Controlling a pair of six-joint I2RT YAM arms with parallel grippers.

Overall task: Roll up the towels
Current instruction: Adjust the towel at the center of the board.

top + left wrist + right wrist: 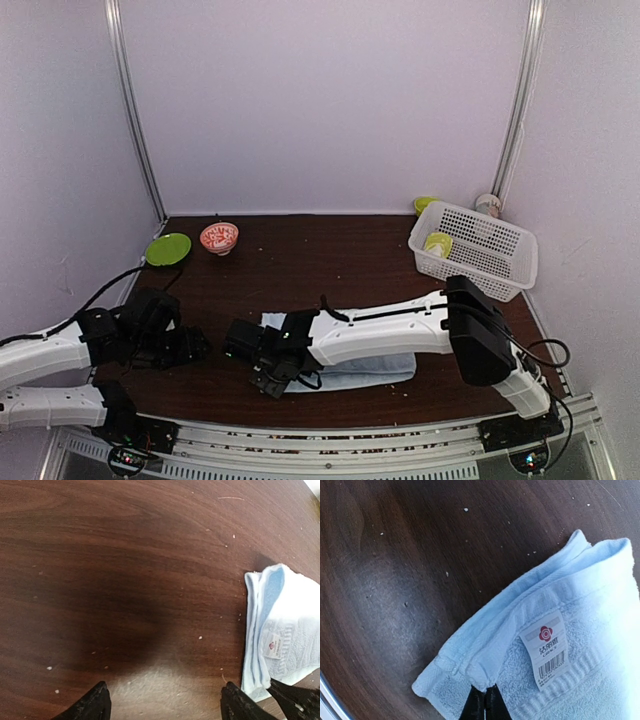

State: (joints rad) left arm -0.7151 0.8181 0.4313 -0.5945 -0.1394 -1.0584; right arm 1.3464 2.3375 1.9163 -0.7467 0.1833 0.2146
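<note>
two dark fingertips of the right gripper [484, 700] are pressed together with no gap showing between them, and they pinch a folded edge of the pale blue towel [570, 645] at its near left corner. in the right wrist view the layers of cloth fan out from that pinch, and a small white label [547, 650] with a red flower mark and a barcode lies flat on the towel just beyond the fingertips. from above, the right arm reaches leftward across the towel, so that only a strip of the cloth shows along the arm's near side and a bit of it by the wrist; the towel lies flat on the dark wooden table [330, 260], close to the near edge and a little right of the middle. the left gripper [165, 690] stands wide open with nothing between its fingers, hanging over bare wood just left of the towel's left end and apart from it. farther out, at the far left of the table, a green plate [168, 248] lies beside a small bowl [219, 237] with a red pattern. at the far right stands a white slotted basket [490, 262], tilted a little, with a pale yellow-green cup [438, 243] inside it. pale crumbs are scattered over the wood around the towel.
</note>
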